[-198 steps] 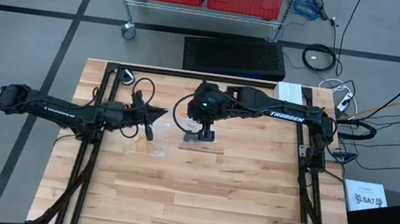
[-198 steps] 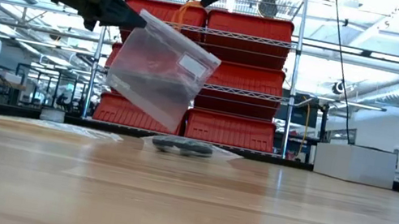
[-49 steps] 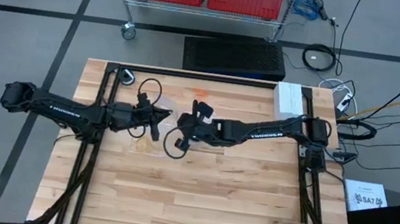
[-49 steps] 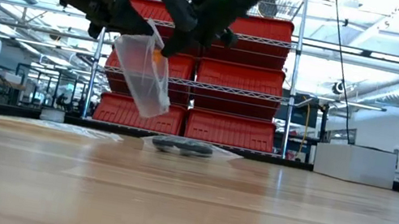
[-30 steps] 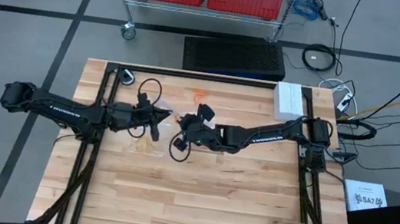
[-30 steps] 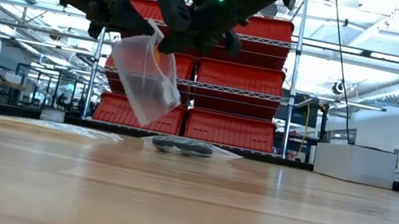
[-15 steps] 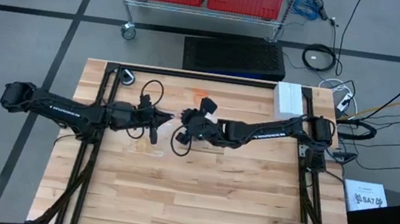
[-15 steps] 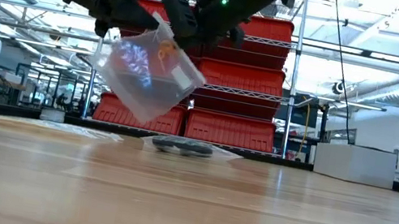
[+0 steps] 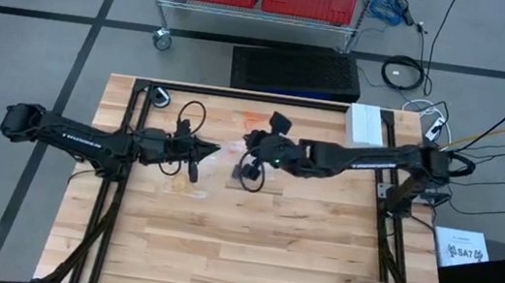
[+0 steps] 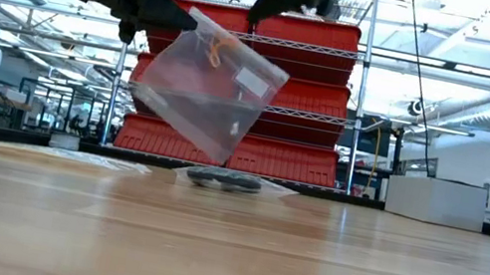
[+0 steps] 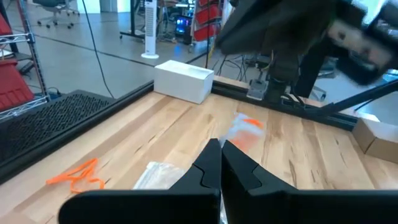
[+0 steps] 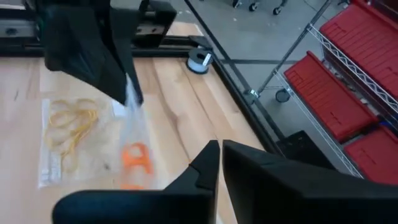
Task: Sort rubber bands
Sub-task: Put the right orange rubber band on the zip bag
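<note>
Item one: my left pincer point(image 11: 221, 153), pressed together on a top corner of the held bag point(image 10: 208, 91), which hangs clear of the table point(image 9: 267, 251) in the upper middle of the low view. Item two: my right pincer point(image 12: 216, 153), pressed together with nothing between the tips, high in the frame just right of that bag's upper edge and apart from it. Item three: orange bands point(image 10: 213, 47), a small cluster inside the held bag near its top. Item four: loose orange bands point(image 11: 78, 176), a few lying bare on the wood, lower left of the left wrist view; not yet bagged. Item five: black bands point(image 10: 222, 180), a dark heap inside a clear bag lying flat at the centre of the low view. Item six: yellow bands point(image 12: 73, 127), inside another flat bag, left side of the right wrist view. Whether either flat bag is sealed I cannot tell. Reckoning: black and yellow look sorted, and orange partly so. What seems to be left is the loose orange cluster, to be picked up and dropped into the held bag, and that bag then set down. I see no other stray bands on the table, though thin pale ones could escape me against the wood.
</note>
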Robot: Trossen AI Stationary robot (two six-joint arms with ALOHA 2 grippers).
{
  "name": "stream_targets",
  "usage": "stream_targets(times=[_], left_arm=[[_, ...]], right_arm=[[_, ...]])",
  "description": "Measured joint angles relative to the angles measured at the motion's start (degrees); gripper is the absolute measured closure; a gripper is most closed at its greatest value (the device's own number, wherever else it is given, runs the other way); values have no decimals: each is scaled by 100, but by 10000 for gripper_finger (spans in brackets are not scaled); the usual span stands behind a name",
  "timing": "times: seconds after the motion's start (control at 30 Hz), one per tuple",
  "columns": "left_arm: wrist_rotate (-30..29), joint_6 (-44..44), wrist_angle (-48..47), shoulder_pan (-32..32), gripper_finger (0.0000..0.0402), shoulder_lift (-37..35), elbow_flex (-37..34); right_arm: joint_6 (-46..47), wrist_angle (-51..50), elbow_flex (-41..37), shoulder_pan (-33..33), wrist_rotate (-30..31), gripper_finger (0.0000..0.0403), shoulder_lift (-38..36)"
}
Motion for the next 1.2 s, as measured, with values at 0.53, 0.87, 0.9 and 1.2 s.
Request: stream_targets(times=[0.53, 0.87, 0.9, 1.2], left_arm=[[-22, 318, 3, 10, 402, 0, 0], [-15, 365, 15, 11, 402, 0, 0], [-14, 359, 14, 11, 402, 0, 0], [-16, 303, 21, 9, 402, 0, 0]], right_arm=[[453, 1577, -3251, -30, -1066, 402, -1758], [1247, 5417, -5108, 124, -1513, 342, -1370], [1204, 5475, -5066, 161, -1510, 324, -1271], [588, 5534, -4485, 249, -1104, 212, -419]])
